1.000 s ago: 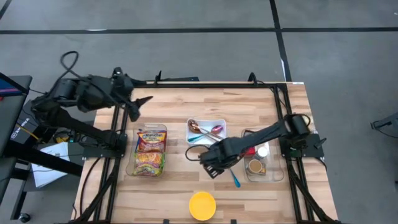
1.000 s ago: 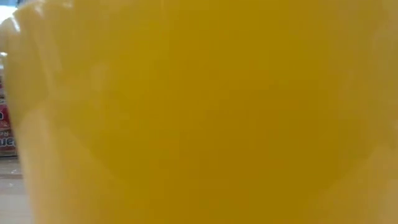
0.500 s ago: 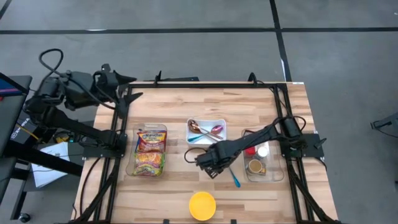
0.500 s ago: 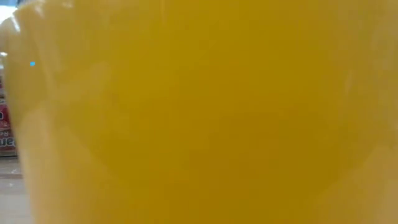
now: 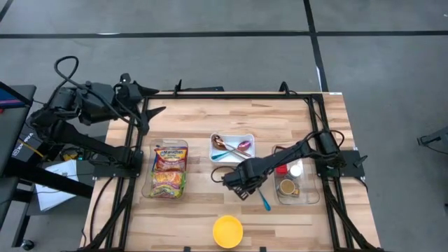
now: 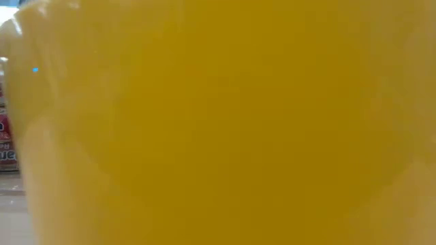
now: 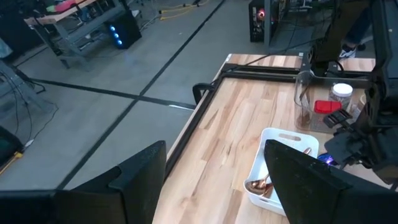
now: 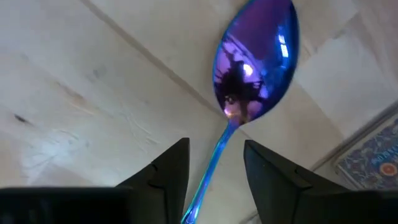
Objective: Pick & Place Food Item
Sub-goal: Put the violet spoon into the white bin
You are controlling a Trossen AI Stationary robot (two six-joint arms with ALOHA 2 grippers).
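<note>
Now your right gripper [image 8: 214, 163] hangs low over the wooden bench [image 5: 196, 126], jaws spread astride the iridescent blue-purple metal spoon [image 8: 252, 71]. Your left gripper [image 5: 150, 112] waits at the bench's left edge, jaws apart.

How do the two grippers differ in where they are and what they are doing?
The left gripper hangs open past the table's far left corner, near nothing. The right gripper is low over mid-table, its open fingers straddling the handle of a blue spoon. Both are dark, two-fingered and holding nothing.
</note>
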